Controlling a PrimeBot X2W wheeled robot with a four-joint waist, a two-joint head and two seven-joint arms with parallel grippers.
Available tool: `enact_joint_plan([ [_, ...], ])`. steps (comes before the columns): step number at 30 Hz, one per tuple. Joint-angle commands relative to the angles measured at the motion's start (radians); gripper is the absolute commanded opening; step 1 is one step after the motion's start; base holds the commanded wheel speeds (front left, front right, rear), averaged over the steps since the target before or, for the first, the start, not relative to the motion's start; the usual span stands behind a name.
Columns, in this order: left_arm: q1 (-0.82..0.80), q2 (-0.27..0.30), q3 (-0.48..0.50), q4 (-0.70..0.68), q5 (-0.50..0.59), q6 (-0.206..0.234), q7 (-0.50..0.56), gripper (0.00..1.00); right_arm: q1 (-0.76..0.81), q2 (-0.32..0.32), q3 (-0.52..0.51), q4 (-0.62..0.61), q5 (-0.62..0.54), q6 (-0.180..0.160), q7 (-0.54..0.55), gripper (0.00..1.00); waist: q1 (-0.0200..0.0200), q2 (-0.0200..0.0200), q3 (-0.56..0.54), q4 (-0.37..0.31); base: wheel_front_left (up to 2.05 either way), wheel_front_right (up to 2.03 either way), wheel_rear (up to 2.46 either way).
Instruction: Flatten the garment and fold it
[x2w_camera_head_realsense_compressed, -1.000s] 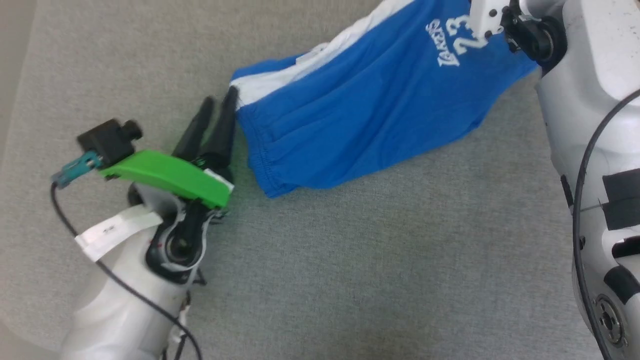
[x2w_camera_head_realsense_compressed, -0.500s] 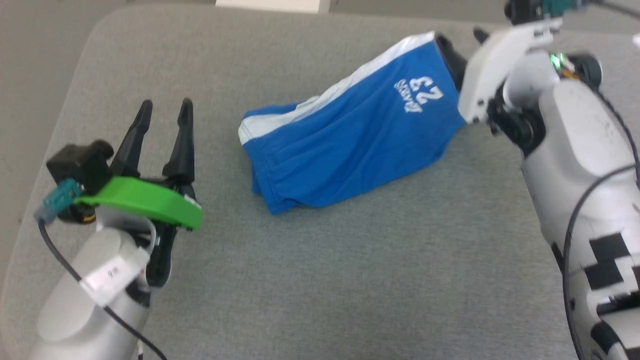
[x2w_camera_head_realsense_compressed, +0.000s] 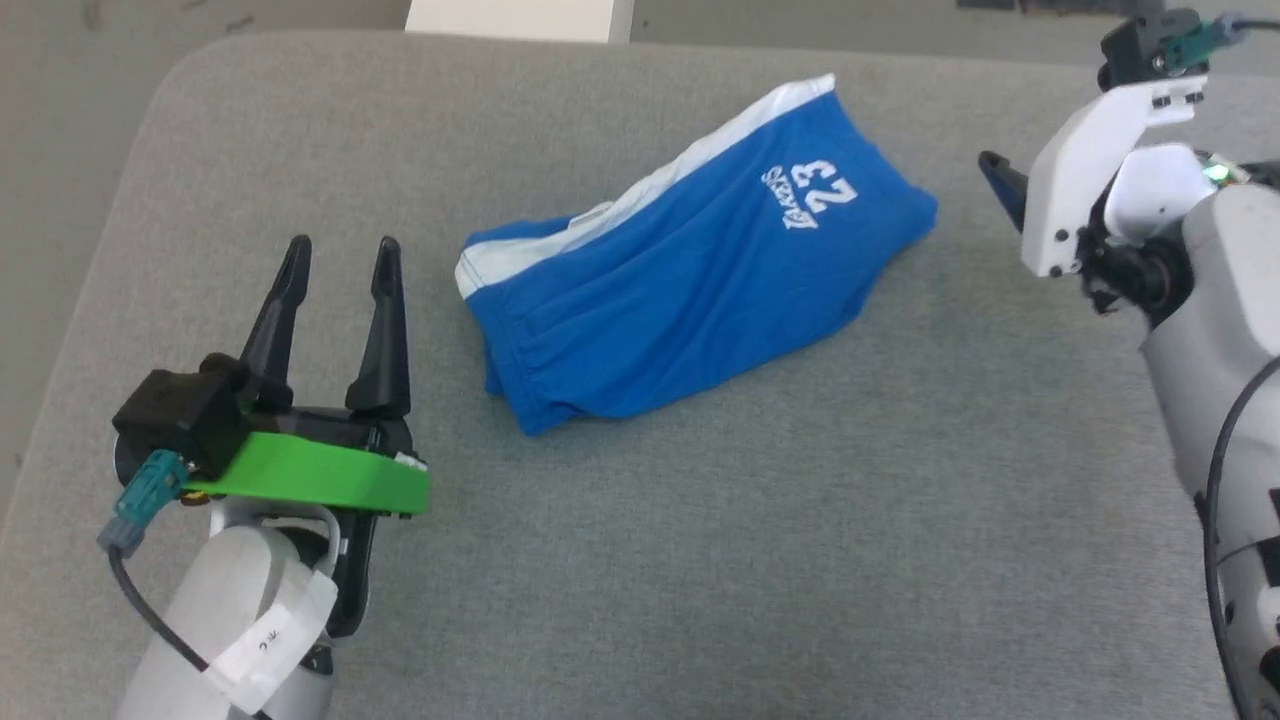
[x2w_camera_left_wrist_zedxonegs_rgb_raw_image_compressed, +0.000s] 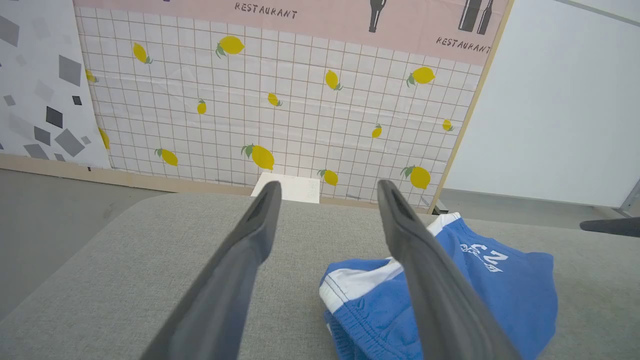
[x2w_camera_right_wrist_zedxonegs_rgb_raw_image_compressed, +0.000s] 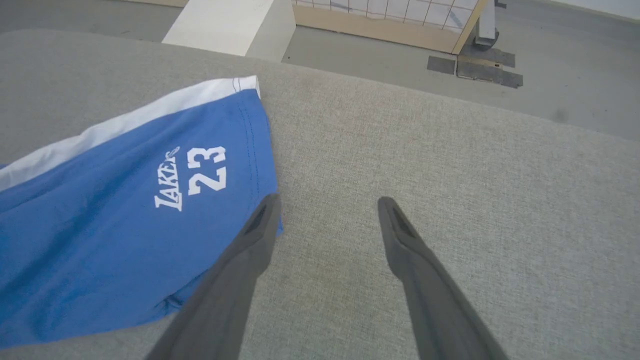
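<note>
The blue garment lies folded over but rumpled on the grey table, between the left gripper and right gripper, both empty with jaws wide, so smoothing and further folding likely remain.

Blue garment, loosely bunched, on grey padded surface; left gripper spread, beside it; right gripper largely hidden, apparently clear.
</note>
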Motion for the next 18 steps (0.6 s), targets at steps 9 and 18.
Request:
enact_joint_plan([
  [9,0.004,-0.081,0.084,-0.02,0.073,-0.075,-0.005,1.0,-0.102,0.001,0.036,-0.054,-0.063,-0.001,0.166,1.0,0.0001,0.0,0.171,0.11,0.0,0.0,0.0],
  [18,-0.014,-0.147,0.145,-0.002,0.123,-0.139,-0.005,1.0,-0.112,0.023,0.091,-0.071,-0.102,-0.001,0.292,1.0,0.0001,0.0,0.219,0.13,0.0,0.0,0.0],
])
